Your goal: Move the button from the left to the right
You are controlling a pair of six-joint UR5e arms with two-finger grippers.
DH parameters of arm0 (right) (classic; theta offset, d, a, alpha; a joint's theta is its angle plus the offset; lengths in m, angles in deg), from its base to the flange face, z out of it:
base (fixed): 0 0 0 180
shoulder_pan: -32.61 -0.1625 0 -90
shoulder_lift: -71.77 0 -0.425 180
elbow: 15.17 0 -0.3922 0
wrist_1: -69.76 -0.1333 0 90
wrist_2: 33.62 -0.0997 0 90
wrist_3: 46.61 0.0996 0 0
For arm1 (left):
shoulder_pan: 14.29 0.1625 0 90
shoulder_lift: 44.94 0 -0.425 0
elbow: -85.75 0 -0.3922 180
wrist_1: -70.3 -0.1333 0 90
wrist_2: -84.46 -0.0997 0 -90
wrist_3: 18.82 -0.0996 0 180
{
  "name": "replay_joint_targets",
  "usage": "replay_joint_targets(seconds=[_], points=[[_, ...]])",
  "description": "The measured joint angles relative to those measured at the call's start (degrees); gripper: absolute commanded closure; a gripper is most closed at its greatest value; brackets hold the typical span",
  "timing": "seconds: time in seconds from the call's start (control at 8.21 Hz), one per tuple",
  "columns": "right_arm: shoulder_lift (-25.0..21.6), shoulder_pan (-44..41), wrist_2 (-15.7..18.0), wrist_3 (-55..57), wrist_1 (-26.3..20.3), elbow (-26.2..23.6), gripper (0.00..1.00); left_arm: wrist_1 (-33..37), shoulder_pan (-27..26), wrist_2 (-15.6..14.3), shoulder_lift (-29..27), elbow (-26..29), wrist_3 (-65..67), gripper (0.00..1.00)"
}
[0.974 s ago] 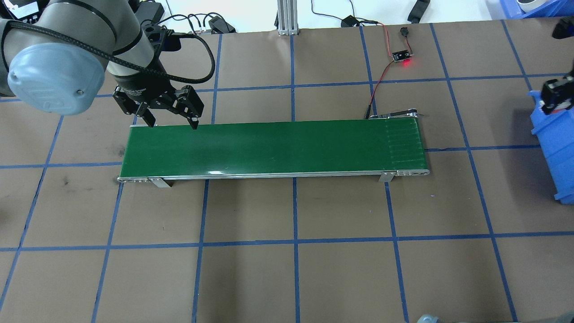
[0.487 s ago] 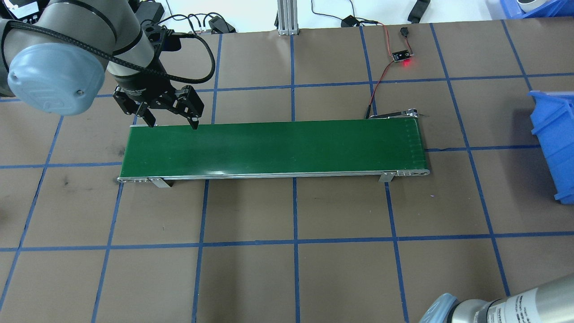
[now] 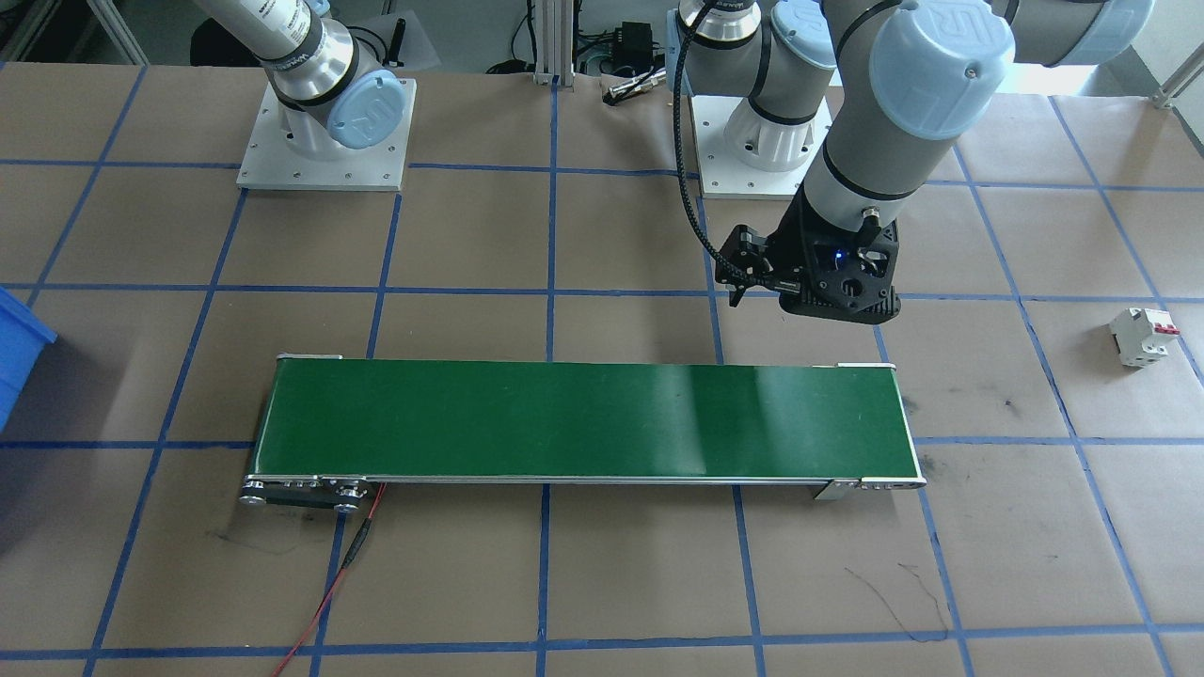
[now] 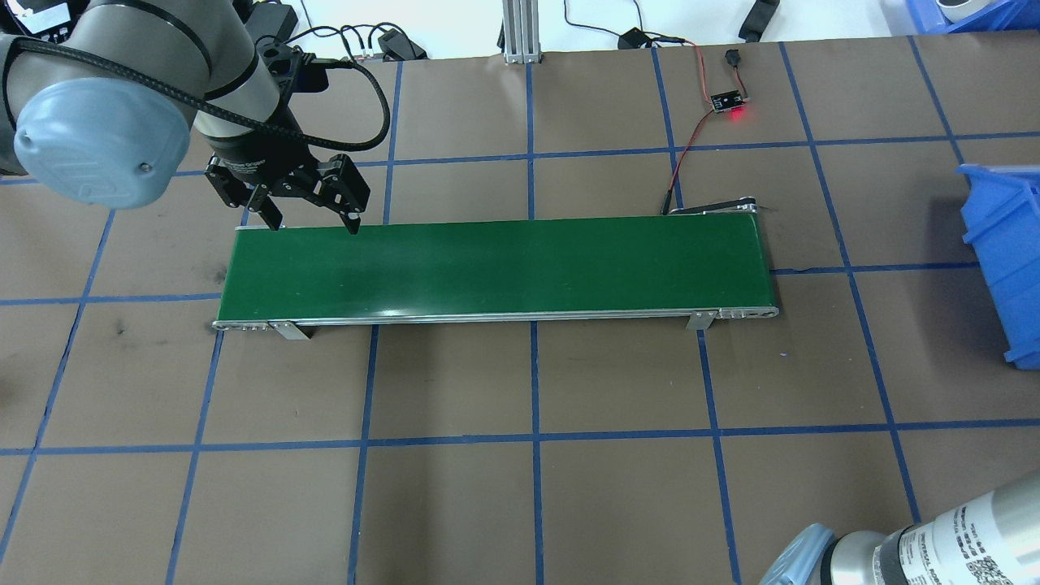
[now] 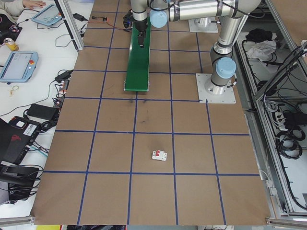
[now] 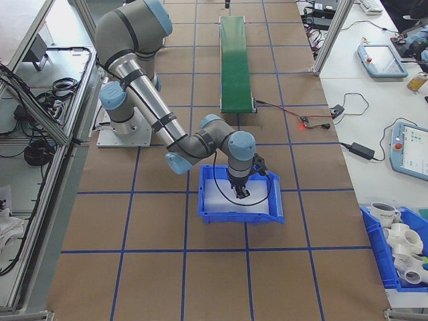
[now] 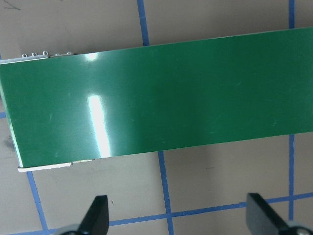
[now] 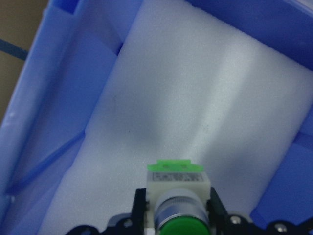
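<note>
Worktop: brown, blue-taped grid; green conveyor. Left pincer spread apart, empty; right pincer clamped on button over blue bin.

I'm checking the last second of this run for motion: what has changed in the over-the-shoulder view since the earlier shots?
The right arm has swung in at the bottom right corner; a second ago a dark part of it showed over the blue bin, now gone from there. The conveyor belt and the open left hand at its left end have stayed put.
</note>
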Motion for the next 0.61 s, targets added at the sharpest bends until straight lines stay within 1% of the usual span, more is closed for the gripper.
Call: replay_joint_targets(seconds=[0.12, 0.24, 0.37, 0.61], points=[[0.7, 0.0, 0.3, -1.2, 0.1, -0.1, 0.34, 0.0, 0.0, 0.0, 0.0, 0.0, 0.0, 0.0], [0.9, 0.1, 0.5, -1.9, 0.1, -0.1, 0.15, 0.0, 0.0, 0.0, 0.0, 0.0, 0.0, 0.0], [1.0, 0.1, 0.5, -2.3, 0.1, -0.2, 0.0, 0.0, 0.0, 0.0, 0.0, 0.0, 0.0, 0.0], [0.8, 0.1, 0.3, -2.7, 0.0, -0.2, 0.0, 0.0, 0.0, 0.0, 0.0, 0.0, 0.0, 0.0]])
